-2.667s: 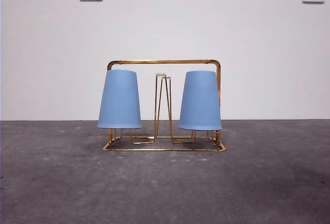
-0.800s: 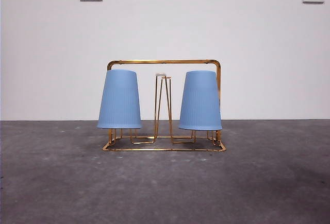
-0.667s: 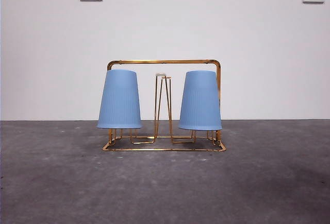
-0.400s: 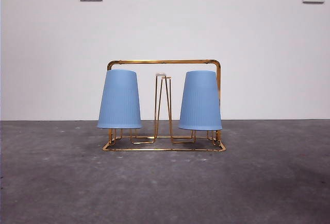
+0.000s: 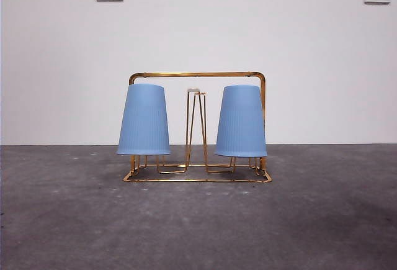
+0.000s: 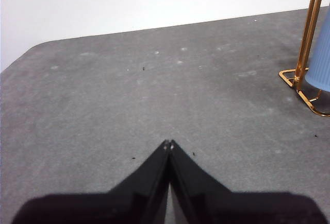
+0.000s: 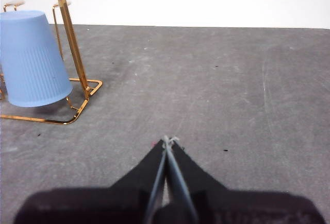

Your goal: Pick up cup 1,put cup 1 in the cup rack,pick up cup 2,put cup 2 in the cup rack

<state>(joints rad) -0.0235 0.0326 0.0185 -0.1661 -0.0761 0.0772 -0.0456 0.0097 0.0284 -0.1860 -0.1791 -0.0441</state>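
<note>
Gold cup rack (image 5: 197, 74); ribbed blue cups (image 5: 144, 120)

Both blue cups (image 5: 144, 120) hide their pegs; in the left wrist view the cup rack (image 6: 304, 54) is cut off — only a corner shows.

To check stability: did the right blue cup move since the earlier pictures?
No. The right blue cup keeps its place beside the cup rack frame's right post.
</note>
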